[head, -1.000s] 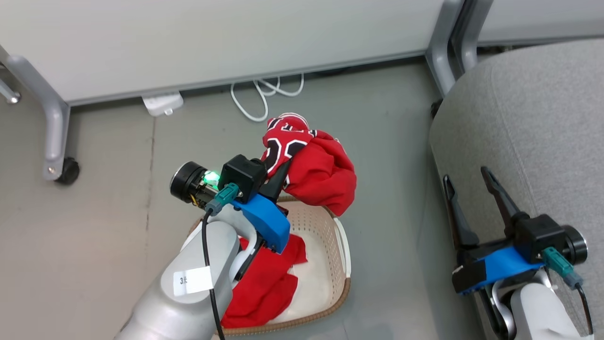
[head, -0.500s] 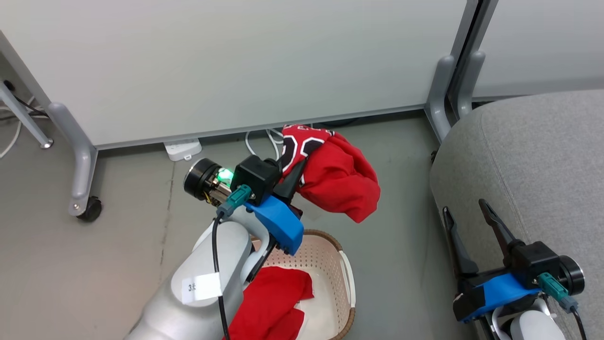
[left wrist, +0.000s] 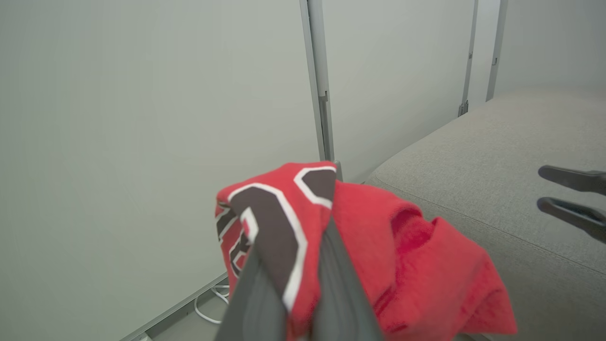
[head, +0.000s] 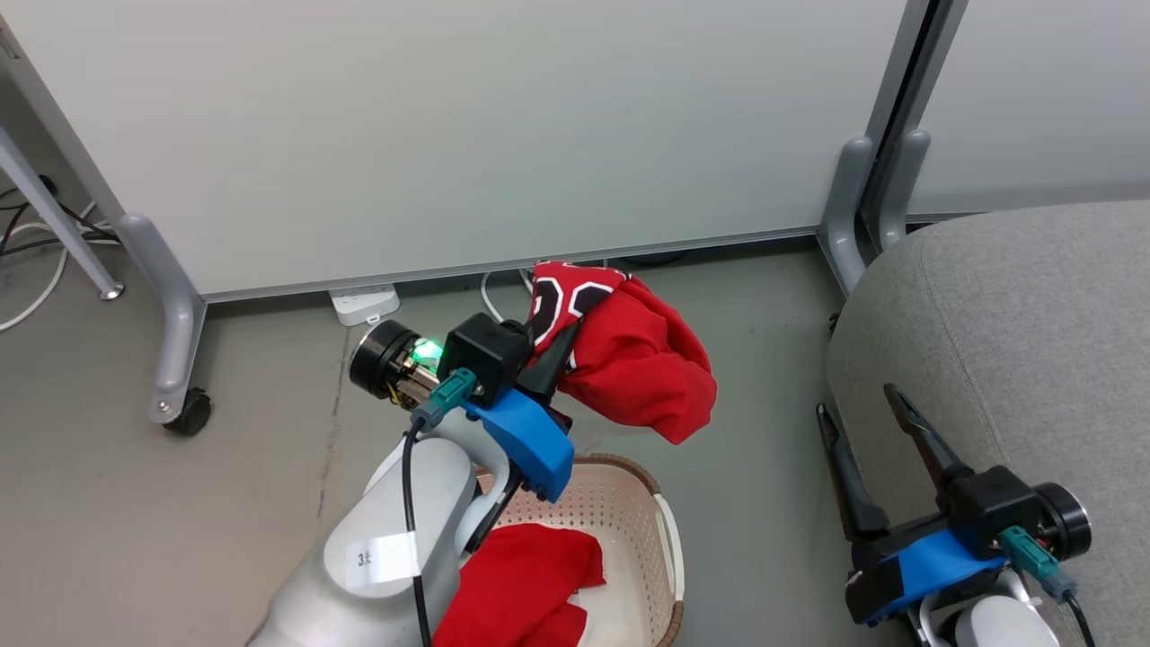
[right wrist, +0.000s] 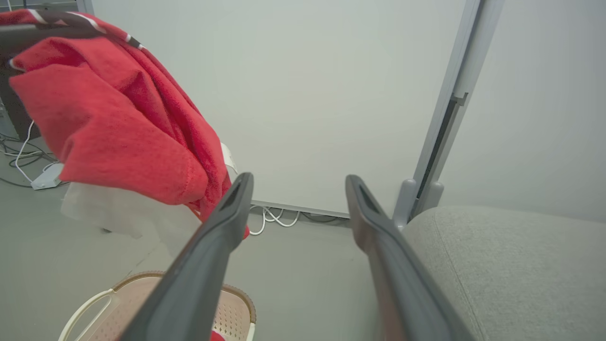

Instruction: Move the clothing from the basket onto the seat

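The left gripper (head: 561, 346) is clamped on a bunched red jersey (head: 629, 368), its two dark fingers pinching a fold that bears black numerals edged in white, as the left wrist view shows close up. The jersey (left wrist: 426, 265) hangs in a crumpled mass from the fingers, held in the air clear of the cream perforated basket (head: 620, 503), past its far rim and to the side nearer the light-grey seat (head: 1006, 341) but well apart from it. A second red garment (head: 530, 575) lies in the basket, partly hidden behind the left forearm. The right gripper (head: 855, 403) hovers beside the seat's near edge with its fingers spread apart and nothing between them; in its own wrist view the right gripper (right wrist: 298, 180) points toward a pale partition panel (right wrist: 331, 85), with the jersey (right wrist: 109, 128) hanging at upper left, the basket (right wrist: 227, 308) rim below and the seat (right wrist: 497, 265) at lower right. A white power strip (head: 364, 304) and a looped white cable (right wrist: 274, 218) lie on the grey floor (head: 269, 503) at the foot of the panel.
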